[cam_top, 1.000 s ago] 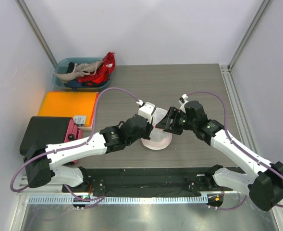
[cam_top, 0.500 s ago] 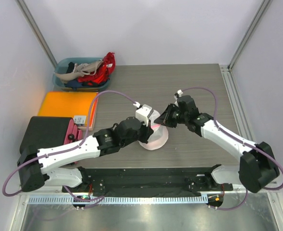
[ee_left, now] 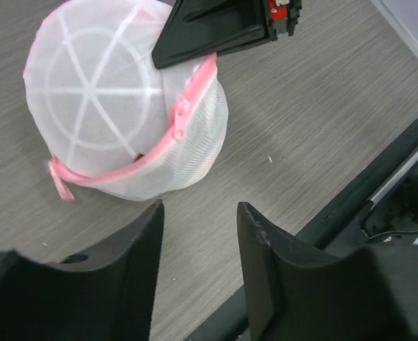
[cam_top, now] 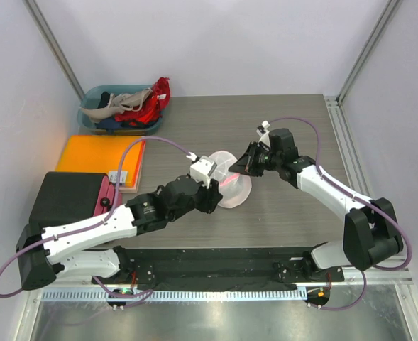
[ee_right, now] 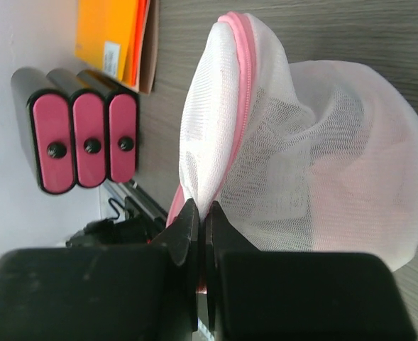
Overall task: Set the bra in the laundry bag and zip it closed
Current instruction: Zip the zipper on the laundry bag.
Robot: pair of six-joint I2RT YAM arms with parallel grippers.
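The laundry bag [cam_top: 231, 187], a domed white mesh pouch with pink zip trim, lies mid-table. My right gripper [cam_top: 242, 165] is shut on a fold of its mesh rim [ee_right: 203, 210], lifting that edge. In the left wrist view the bag [ee_left: 95, 92] shows its pink zip with the slider [ee_left: 181, 114], and a small dark spot shows beside it. My left gripper [ee_left: 198, 213] stands open just short of the bag, holding nothing. Something pale pink shows faintly through the mesh; whether it is the bra I cannot tell.
A teal bin [cam_top: 93, 122] of clothes sits at the back left. Next to it lie an orange folder [cam_top: 99, 153] and a black box with pink ends [cam_top: 67, 195]. A black rail [cam_top: 216, 266] runs along the near edge.
My left gripper let go of the bag, opened and drew back toward me. My right gripper shut on the bag's rim and shifted left and away, tipping the bag up.
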